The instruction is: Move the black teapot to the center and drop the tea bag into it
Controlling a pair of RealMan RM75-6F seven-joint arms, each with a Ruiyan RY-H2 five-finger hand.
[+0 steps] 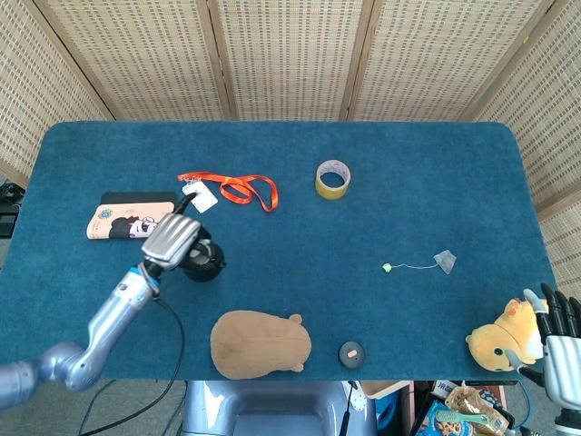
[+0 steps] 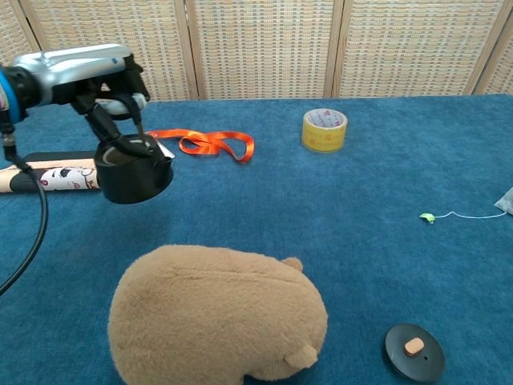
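My left hand [image 1: 172, 240] [image 2: 108, 80] holds the black teapot [image 1: 203, 261] [image 2: 133, 173] by its handle, lifted off the blue table, left of the middle. The pot has no lid on; its black lid [image 1: 351, 352] [image 2: 413, 352] with a tan knob lies at the front edge. The tea bag [image 1: 444, 261] lies flat at the right, its string running to a green tag [image 1: 387, 267] [image 2: 427, 217]. My right hand [image 1: 556, 341] hangs off the table's front right corner, fingers apart, holding nothing.
A brown plush [image 1: 260, 344] [image 2: 216, 318] lies at the front, just below the teapot. A yellow tape roll [image 1: 332, 179] [image 2: 325, 129], an orange lanyard [image 1: 238, 189] [image 2: 208, 143], a printed pouch [image 1: 123, 221] and a yellow plush chick [image 1: 504, 339] also lie on the table.
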